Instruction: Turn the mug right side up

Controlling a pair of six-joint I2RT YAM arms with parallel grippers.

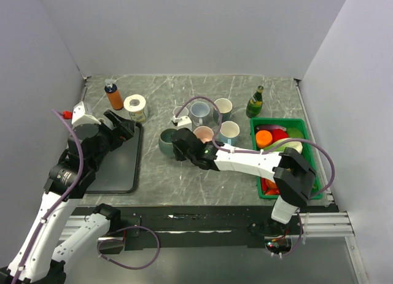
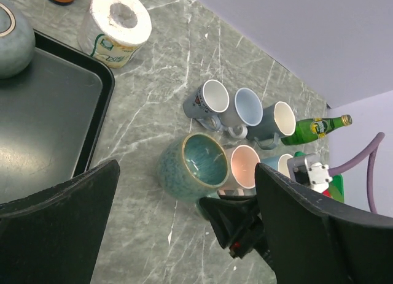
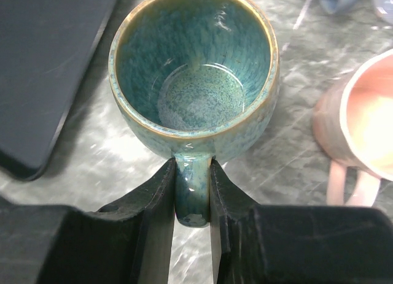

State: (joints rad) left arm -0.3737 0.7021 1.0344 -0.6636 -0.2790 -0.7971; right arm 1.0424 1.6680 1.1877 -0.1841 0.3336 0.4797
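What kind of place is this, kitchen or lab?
Likely a robot test bench, not a kitchen: plain grey walls box in a marble-look table, left arm and right arm are bolted to a metal rail, and a teal mug and other mugs are by a green bin.

Marbled grey table (image 1: 184,180), and it's busy out there around the middle.
The teal mug (image 1: 167,142) is held mouth up above the table by the right gripper. To its left lies the black tray (image 1: 120,164). Back and to its left are a white roll (image 1: 135,106) and an orange bottle (image 1: 113,95). A pink mug (image 1: 203,134) sits just beside it on the right, with a row of grey-blue mugs (image 1: 199,112) behind. Far to its right are a green bottle (image 1: 255,102), upright, and a green bin (image 1: 310,149).
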